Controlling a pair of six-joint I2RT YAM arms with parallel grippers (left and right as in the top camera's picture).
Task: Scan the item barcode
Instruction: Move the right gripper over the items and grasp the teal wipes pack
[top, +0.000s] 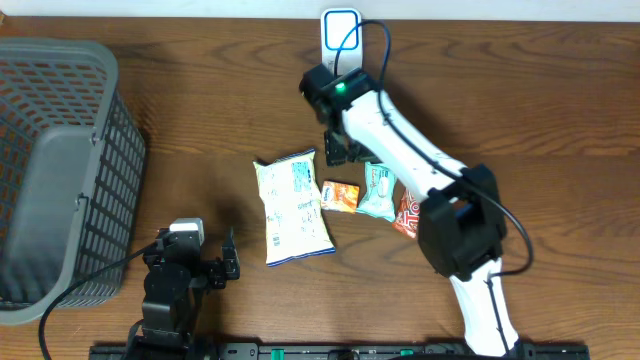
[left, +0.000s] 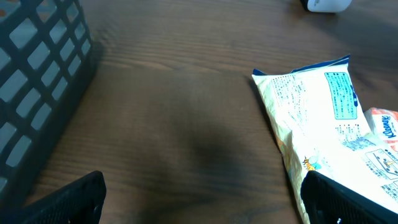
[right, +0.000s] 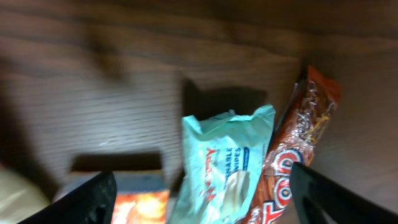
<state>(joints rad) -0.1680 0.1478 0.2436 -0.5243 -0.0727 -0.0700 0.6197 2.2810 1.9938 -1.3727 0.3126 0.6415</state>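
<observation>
Your item: teal plastic wipes packet (right: 227, 162) lies flat on brown wooden table (top: 200, 100), mid-table, between small orange packet (top: 341, 195) and orange-red candy wrapper (top: 406, 215). Your right gripper (right: 202, 186) hangs directly over packet, jaws wide, one finger either side; you cannot tell if they touch it. White scanner with blue outline (top: 341, 30) stands at far table edge. Large pale yellow snack bag (top: 293, 205) lies left of orange packet. Your left gripper (left: 202, 180) sits near front edge, jaws wide, holding nothing. Grey mesh basket (top: 60, 170) at far left.
</observation>
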